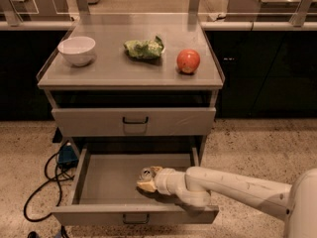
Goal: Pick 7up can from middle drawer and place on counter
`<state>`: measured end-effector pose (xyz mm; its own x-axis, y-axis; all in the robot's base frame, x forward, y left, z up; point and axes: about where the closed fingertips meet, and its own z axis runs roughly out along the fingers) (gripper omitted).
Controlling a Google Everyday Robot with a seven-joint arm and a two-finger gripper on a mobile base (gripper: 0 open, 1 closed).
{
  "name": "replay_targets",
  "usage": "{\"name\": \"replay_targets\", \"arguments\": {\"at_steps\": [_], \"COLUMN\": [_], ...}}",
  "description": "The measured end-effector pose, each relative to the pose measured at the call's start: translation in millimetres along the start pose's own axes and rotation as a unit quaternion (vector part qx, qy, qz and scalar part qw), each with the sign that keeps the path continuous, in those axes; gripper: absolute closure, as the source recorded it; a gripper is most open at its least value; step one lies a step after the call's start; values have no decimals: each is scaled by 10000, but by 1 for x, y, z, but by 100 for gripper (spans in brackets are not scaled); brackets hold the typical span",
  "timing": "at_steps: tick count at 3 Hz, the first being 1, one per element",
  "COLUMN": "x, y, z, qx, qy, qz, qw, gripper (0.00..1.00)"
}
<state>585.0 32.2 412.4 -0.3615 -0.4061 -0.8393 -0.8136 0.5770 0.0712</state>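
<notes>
My gripper [148, 181] is down in the open middle drawer [101, 180], right at the 7up can [146, 173]. The can sits near the drawer's centre, slightly toward the near front panel, and I cannot tell from here whether the gripper has clamped onto it. I would confirm a square hold on the can's side, then lift straight up clear of the low walls before carrying it far to a bare patch of the counter [99, 73]. The can looks upright, its shiny round top facing up and its long axis vertical, though its body is mostly hidden.
</notes>
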Motion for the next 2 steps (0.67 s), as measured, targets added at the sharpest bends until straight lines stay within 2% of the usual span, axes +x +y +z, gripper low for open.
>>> {"name": "replay_targets", "arguments": {"at_steps": [1,2], "x": [0,0], "y": [0,0], "z": [0,0], "qx": [0,0], "qy": [0,-1], "qz": [0,0], "qw": [10000,10000], "gripper": [89,100]}}
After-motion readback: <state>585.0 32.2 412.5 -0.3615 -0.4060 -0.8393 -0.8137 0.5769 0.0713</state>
